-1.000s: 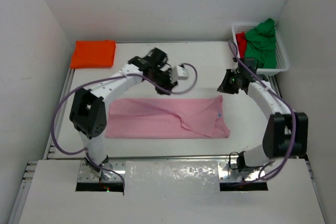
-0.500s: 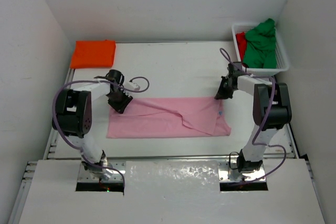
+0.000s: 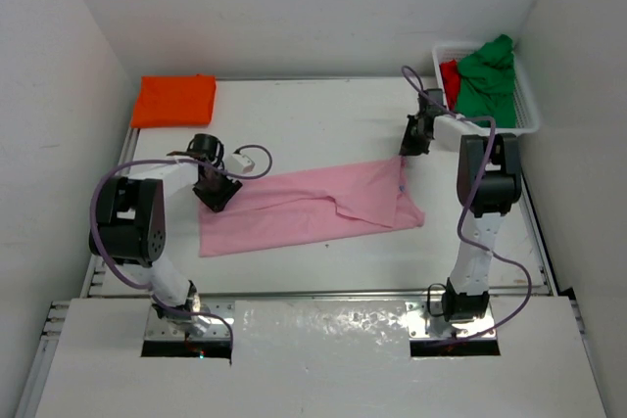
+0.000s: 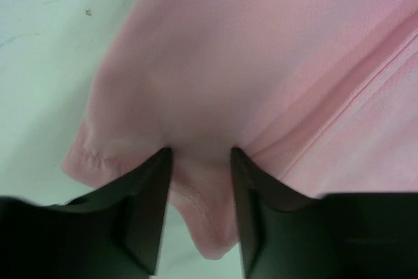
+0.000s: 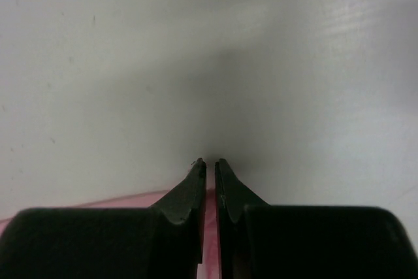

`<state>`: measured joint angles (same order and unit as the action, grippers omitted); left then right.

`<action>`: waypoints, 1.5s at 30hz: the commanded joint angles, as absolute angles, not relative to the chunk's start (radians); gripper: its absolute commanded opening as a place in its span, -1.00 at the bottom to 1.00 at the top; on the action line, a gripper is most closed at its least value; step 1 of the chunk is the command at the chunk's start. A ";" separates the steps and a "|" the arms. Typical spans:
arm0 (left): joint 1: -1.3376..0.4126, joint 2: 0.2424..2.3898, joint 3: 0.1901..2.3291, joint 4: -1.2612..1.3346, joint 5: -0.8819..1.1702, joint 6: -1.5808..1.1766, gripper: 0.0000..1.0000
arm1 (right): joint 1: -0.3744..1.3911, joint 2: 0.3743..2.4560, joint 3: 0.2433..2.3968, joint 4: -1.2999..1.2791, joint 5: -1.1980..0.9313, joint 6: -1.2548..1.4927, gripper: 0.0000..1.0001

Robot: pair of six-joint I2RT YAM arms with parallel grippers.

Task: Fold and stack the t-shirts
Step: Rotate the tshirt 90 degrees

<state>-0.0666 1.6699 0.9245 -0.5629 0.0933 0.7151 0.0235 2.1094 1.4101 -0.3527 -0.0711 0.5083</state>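
A light pink t-shirt lies spread across the table, skewed with its right end pulled toward the back. My left gripper sits at its upper left corner. In the left wrist view the left gripper is partly open around a bunched hem of the pink t-shirt. My right gripper holds the upper right corner. In the right wrist view the right gripper is shut, with a strip of the pink t-shirt pinched in it. An orange t-shirt lies folded at the back left.
A white mesh basket stands at the back right with a crumpled green t-shirt and a red t-shirt in it. White walls enclose the table at the left, back and right.
My left arm swung from the table's middle to the pink shirt's left corner. My right gripper moved toward the back, dragging the shirt's right corner with it.
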 commanded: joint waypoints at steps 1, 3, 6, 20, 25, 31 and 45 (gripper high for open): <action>-0.037 1.660 0.880 -0.589 0.069 0.794 -0.12 | 0.026 2.172 1.503 -0.362 -0.036 0.437 -0.83; -0.037 1.629 0.902 -0.641 0.153 0.798 -0.07 | 0.031 2.190 1.541 -0.370 -0.099 0.407 -0.79; -0.035 1.602 0.978 -0.702 0.221 0.773 -0.01 | 0.044 2.163 1.594 -0.377 -0.152 0.357 -0.71; 0.000 1.591 1.287 -0.815 0.246 0.678 0.28 | 0.083 1.817 1.596 -0.682 -0.015 0.285 0.00; 0.052 1.683 1.287 -0.744 0.241 0.650 0.29 | 0.086 1.593 1.242 -0.677 -0.003 0.324 0.11; 0.067 1.805 1.321 -0.692 0.264 0.637 0.29 | 0.084 1.428 0.933 -0.579 -0.039 0.399 0.12; 0.072 1.848 1.171 -0.615 0.242 0.672 0.27 | 0.083 1.558 0.769 -0.381 -0.052 0.448 0.08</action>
